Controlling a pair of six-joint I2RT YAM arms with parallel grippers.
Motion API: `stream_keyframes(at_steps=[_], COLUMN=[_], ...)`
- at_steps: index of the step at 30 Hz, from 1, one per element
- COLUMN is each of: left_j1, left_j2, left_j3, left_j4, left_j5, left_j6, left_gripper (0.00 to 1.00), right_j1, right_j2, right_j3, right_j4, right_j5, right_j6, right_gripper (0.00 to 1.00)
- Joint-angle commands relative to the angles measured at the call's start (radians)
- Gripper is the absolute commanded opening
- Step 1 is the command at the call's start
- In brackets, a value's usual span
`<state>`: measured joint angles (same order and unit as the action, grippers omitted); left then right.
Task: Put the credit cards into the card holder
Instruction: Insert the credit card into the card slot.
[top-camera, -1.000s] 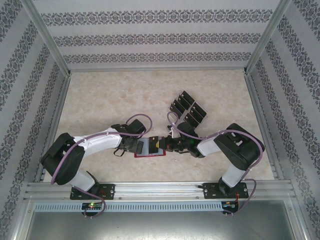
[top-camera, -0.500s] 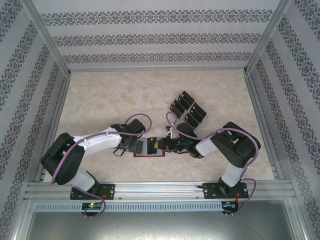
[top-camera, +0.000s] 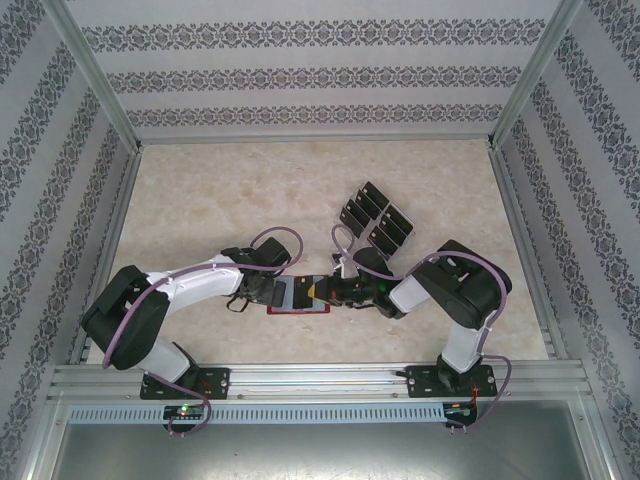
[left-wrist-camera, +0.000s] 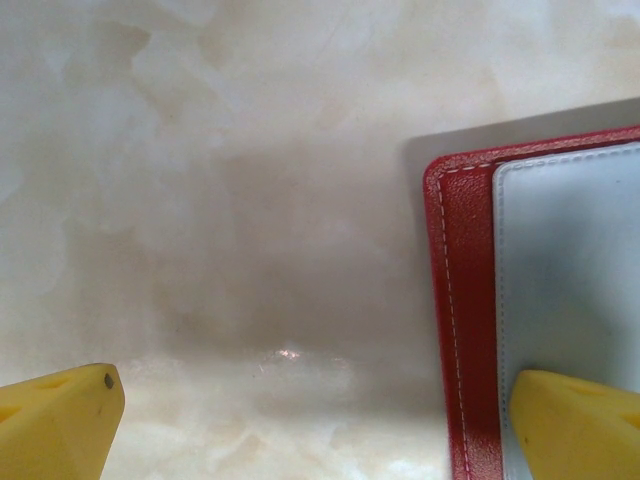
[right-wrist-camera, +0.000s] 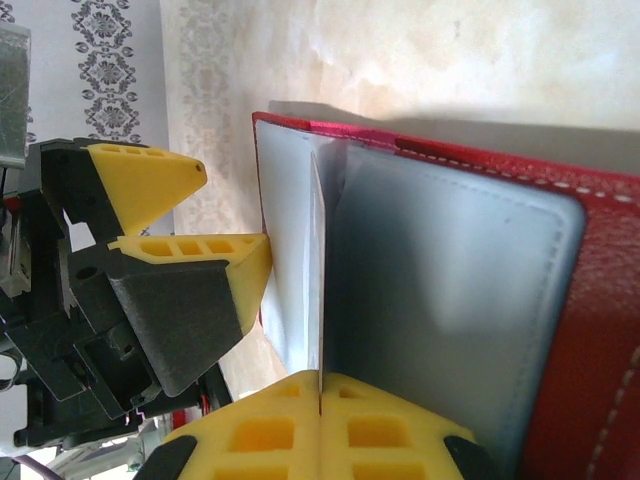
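Right claw is pressed together on one card, held edge-on w/ its tip at the mouth of a grey pocket in the open card holder. Left claw is spread wide: one finger over the holder's pocket edge, the other over bare counter. Can't tell if it's actually pressing down.

Risks, as I judge them:
- Card misses the slot & rides over the pocket lip, b/c it's thin & the opening is narrow.
- If the tip catches, the push prob. shoves the whole holder toward the left claw, esp. if that finger isn't pinning it. The counter looks smooth, so little friction.
- Card could bow or twist in the pinch, since the grip is at one end only.
- The two claws sit v. close, so a small overshoot means the fingers knock.

The other credit cards sit in two neat rows in a rack further back on the counter, right of centre & well apart from the holder.

Counter: pale marbled beige, glossy, faint glare. Room: a booth w/ patterned wallpaper on three sides, alu posts at the corners, & a metal rail along the near edge where both arm bases bolt on.
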<state>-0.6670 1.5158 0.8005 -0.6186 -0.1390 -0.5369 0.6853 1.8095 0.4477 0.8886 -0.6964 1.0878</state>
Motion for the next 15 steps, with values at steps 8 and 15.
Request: stream_keyframes(at_steps=[8,15], left_j1=[0.015,0.015], left_j2=[0.025,0.027], left_j3=[-0.031,-0.031], left_j4=[-0.079,-0.079], left_j5=[-0.033,-0.031], left_j6=[0.018,0.017], left_gripper=[1.00,1.00], right_j1=[0.005,0.008], right_j2=[0.024,0.053], right_j3=[-0.027,-0.006], right_j4=[0.033,0.055], right_j5=[0.020,0.017], right_j6=[-0.005,0.008], right_gripper=[0.00,0.00])
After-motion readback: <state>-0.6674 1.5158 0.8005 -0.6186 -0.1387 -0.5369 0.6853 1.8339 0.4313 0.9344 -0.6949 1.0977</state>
